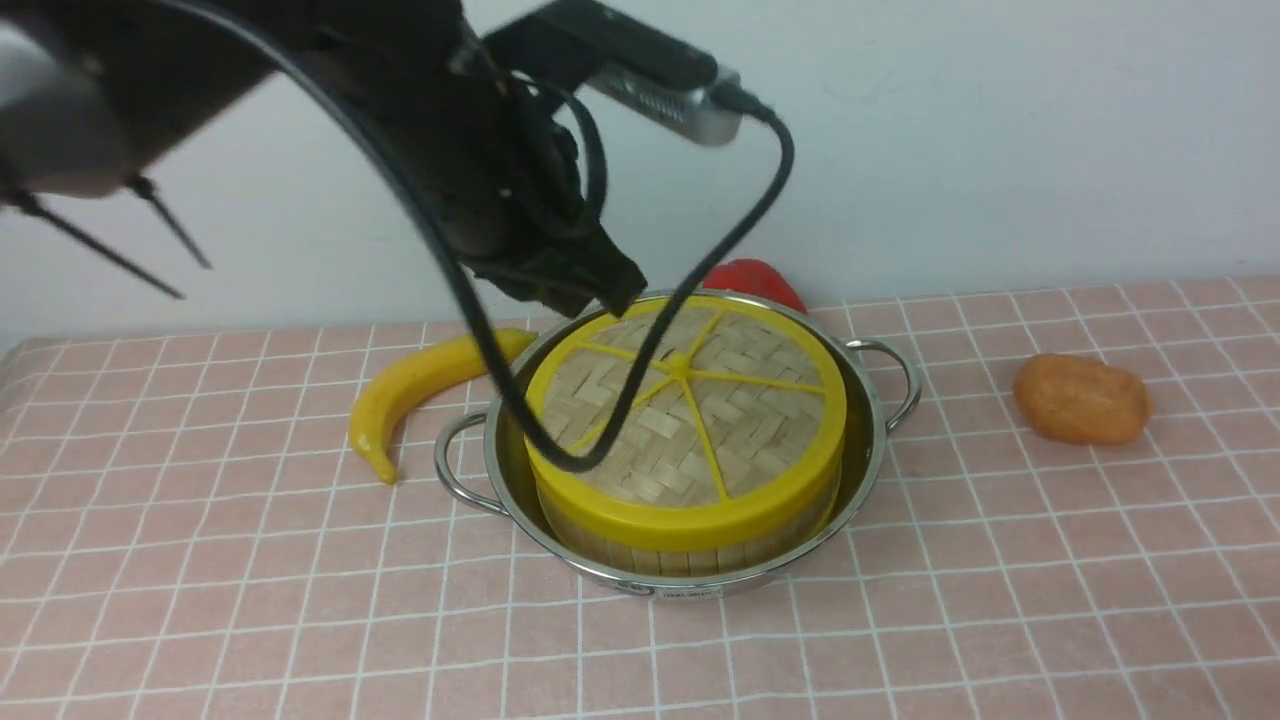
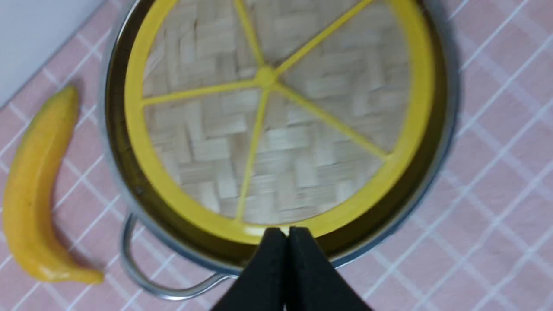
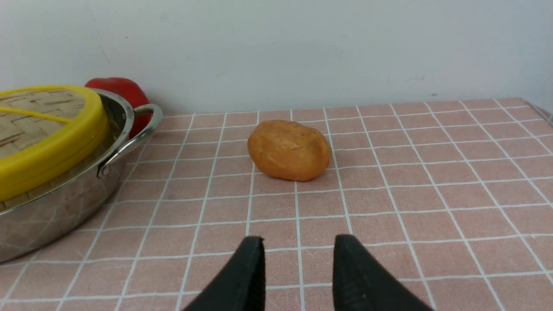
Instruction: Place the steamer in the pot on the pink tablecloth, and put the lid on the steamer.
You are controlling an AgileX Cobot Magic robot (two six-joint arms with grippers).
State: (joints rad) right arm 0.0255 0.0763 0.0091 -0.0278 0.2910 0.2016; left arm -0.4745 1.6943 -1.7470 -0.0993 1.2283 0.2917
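Front view looks forward and down over the bench; left wrist view hangs close above the lid; right wrist view sits low, sharing the pot.

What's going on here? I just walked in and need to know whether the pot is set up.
The steamer sits inside the pot on the pink tablecloth, and the lid lies flat on top of it. The left gripper hangs over the lid's rim with its jaws shut, holding nothing. The right gripper is open and empty, low over the cloth near an orange lump. A banana lies beside the pot.
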